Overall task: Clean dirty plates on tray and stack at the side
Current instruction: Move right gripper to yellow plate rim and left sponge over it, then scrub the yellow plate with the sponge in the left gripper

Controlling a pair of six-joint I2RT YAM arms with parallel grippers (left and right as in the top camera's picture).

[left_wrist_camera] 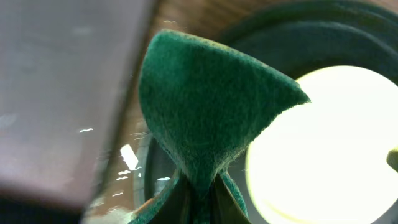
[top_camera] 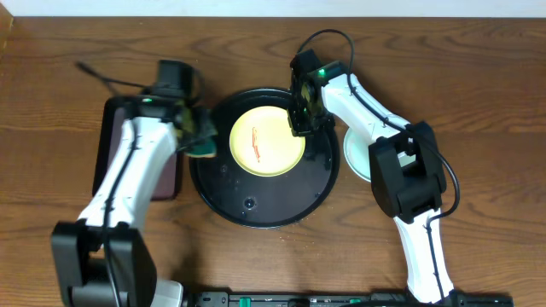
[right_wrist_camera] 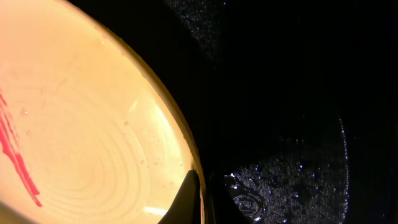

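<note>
Dark-brown wood-grain tabletop (top_camera: 478, 77). Right gripper (right_wrist_camera: 200, 186) pinches the 3 o'clock rim of the pale yellow round plastic plate (top_camera: 266, 141), red-smeared, centred on the glossy black round tray (top_camera: 256, 209). Left gripper (top_camera: 198, 136) clamps a green scouring pad (left_wrist_camera: 205, 112) at the tray's 9 o'clock. Pale turquoise plate (top_camera: 357, 158) on the tabletop, 3 o'clock of the tray.

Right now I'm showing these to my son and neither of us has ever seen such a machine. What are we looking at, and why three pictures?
These are two white robot arms at a wooden table, each ending in a two-finger gripper. One picture looks down from above; the other two come from small cameras on the wrists. A yellow plate with a red smear lies on a round black tray. The left gripper is shut on a green scrubbing pad at the tray's left edge. The right gripper has closed at the plate's right rim, apparently pinching it. A pale turquoise plate rests on the table, right of the tray.
</note>
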